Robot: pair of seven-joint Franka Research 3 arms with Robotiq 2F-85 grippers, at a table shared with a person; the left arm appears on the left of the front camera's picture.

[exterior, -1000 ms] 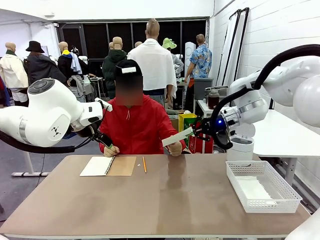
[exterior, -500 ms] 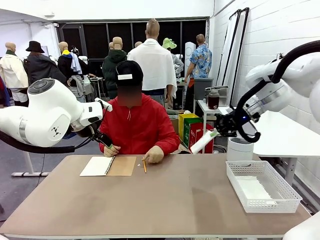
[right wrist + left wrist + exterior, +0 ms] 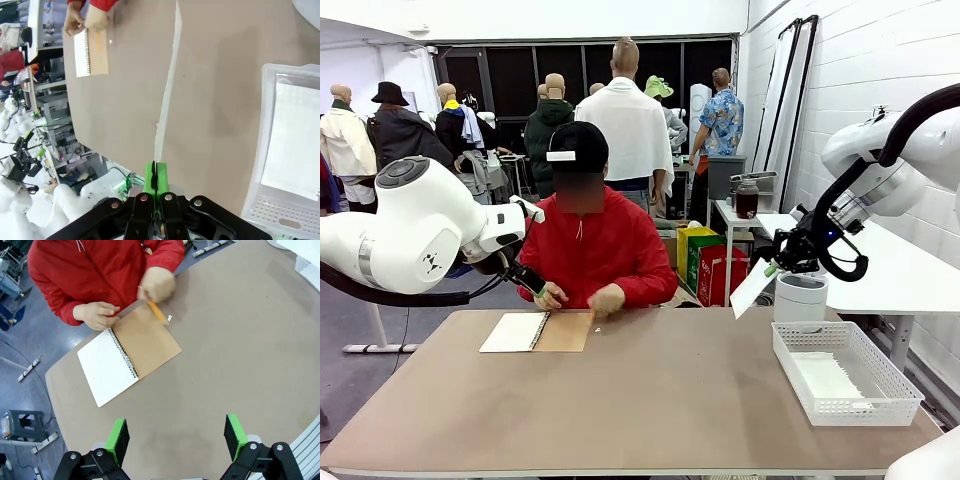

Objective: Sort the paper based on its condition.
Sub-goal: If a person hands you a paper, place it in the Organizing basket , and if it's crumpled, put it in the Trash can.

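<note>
One paper sheet [image 3: 751,291] pinched in right gripper [image 3: 779,267], mid-air beside basket [image 3: 850,408]; transfer step. Next, likely: centre over basket, release.

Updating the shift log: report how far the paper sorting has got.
Done: one white sheet lies in the white mesh basket. In hand: the right gripper is shut on a second sheet, held in the air short of the basket. The left gripper hangs open over the table. Left: placing that sheet; the person's hands are at the spiral notebook, so more may come.
</note>
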